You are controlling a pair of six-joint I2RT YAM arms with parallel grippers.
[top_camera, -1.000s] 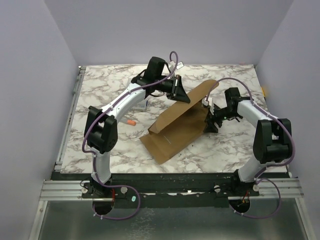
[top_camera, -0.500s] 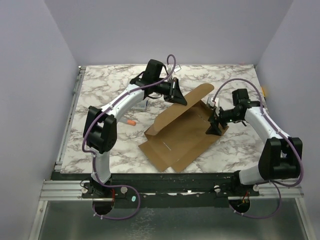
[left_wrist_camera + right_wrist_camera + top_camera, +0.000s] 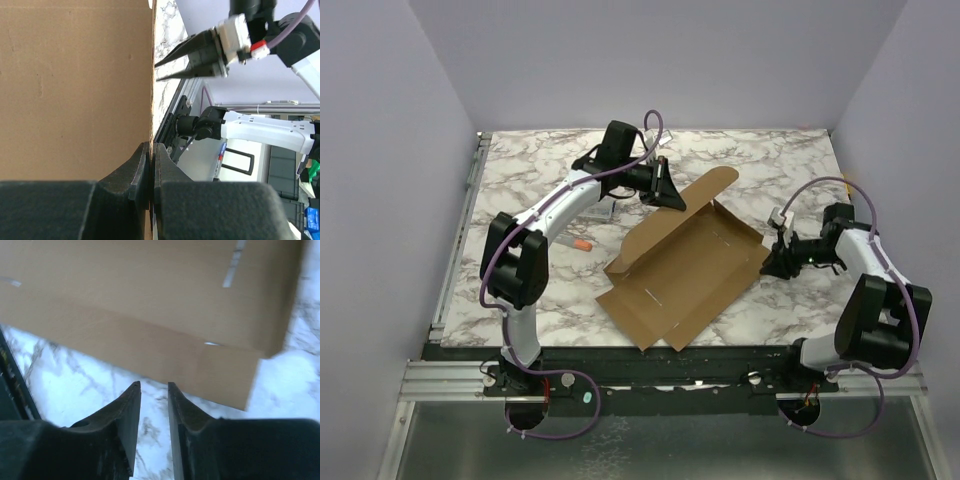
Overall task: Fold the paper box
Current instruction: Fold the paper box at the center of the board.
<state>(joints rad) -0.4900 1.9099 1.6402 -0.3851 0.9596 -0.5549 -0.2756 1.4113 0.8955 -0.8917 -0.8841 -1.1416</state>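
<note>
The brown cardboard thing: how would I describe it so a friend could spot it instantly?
Look at the white marbled tabletop. The brown cardboard sheet with flaps and slits lies mid-table, its far edge pinched in the jaws of the left arm. It is the largest loose thing, dwarfing the small orange-tipped stick beside it.

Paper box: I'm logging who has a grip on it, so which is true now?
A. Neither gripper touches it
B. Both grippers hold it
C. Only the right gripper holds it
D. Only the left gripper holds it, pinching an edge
D: in the left wrist view the left gripper is shut on an edge of the paper box, while the right gripper hangs over the marble table just off the box, with nothing between its fingers.
</note>
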